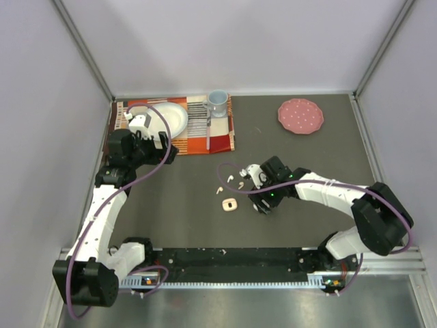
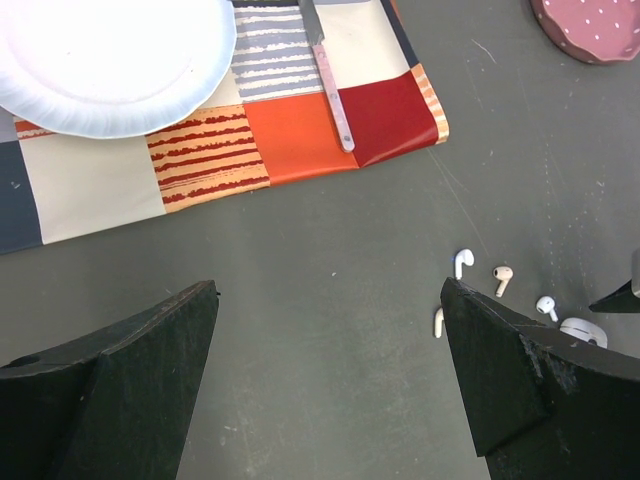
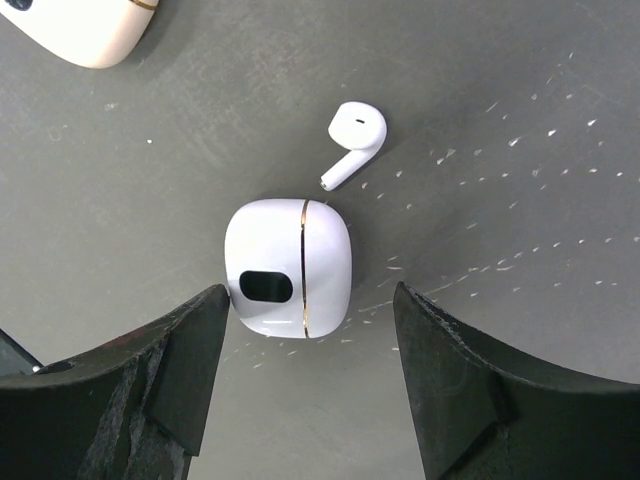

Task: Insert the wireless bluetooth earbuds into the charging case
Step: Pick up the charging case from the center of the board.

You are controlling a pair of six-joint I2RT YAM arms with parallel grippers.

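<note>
Seemed set to take hold of the white case (image 3: 288,268), seam shut, with no earbud stowed in it.
Found the right gripper (image 3: 310,296) spread either side of it, pinching nothing; found the left gripper (image 2: 328,290) spread wide and empty near the placemat (image 2: 300,150). Judged next: grip the case, open the lid. Saw the nearest earbud (image 3: 355,140) just apart at the case's 1 o'clock, long axis 1-to-7, stem toward 7.

A dark grey worktop (image 1: 273,130) sat boxed in by plain pale panels: a back wall (image 1: 232,41), a left wall (image 1: 41,137) and a right wall (image 1: 410,123). Slim metal struts (image 1: 85,51) climbed both rear corners. Light fell soft and even. Pale flecks on the surface were perhaps scratches or dust.
</note>
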